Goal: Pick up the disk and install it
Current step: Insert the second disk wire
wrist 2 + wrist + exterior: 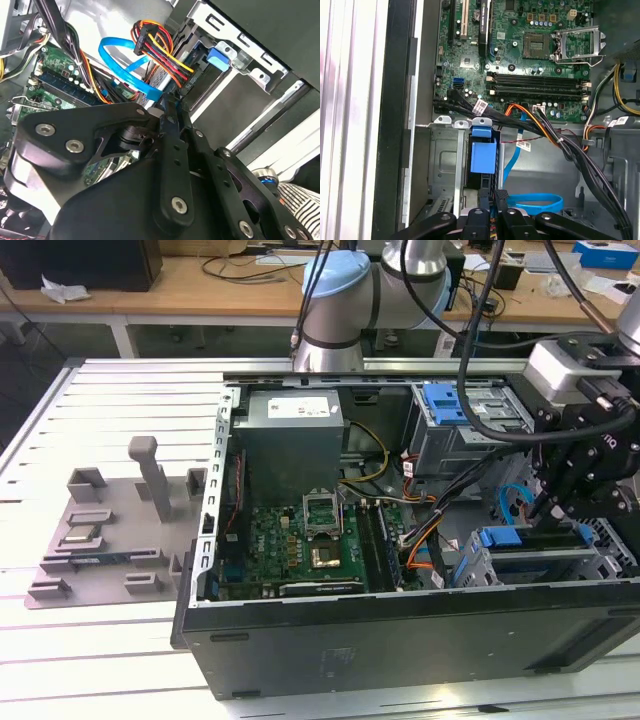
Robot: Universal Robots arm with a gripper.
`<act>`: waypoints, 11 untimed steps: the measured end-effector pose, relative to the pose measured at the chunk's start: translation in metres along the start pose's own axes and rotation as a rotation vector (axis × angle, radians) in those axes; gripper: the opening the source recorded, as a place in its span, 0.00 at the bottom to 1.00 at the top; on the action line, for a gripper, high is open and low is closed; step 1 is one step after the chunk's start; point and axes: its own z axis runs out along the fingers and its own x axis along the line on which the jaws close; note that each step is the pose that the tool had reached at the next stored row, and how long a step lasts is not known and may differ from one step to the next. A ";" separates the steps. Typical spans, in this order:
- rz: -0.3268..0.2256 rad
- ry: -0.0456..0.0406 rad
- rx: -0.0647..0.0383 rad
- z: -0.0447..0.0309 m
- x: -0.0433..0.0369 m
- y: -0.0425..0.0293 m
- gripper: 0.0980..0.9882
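Tool (498, 197) pressed together above disk (483, 157), edge-up in cage (442, 160), lengthwise toward motherboard (520, 45).

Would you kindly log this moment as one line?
black gripper: shut | position: over grey metal drive cage beside blue plastic tab | flat light-blue cable nearby

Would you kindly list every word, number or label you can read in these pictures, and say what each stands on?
None can be read as it stands.
White sticker on the grey metal box: print too small to read.
White tags on the cables: blurred.
Motherboard markings: too small to read.
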 end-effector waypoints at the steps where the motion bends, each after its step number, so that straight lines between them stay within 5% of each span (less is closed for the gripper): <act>1: 0.000 -0.0002 -0.001 0.0005 0.0001 0.0000 0.07; 11: 0.000 0.0003 -0.008 0.0082 0.0015 -0.0011 0.07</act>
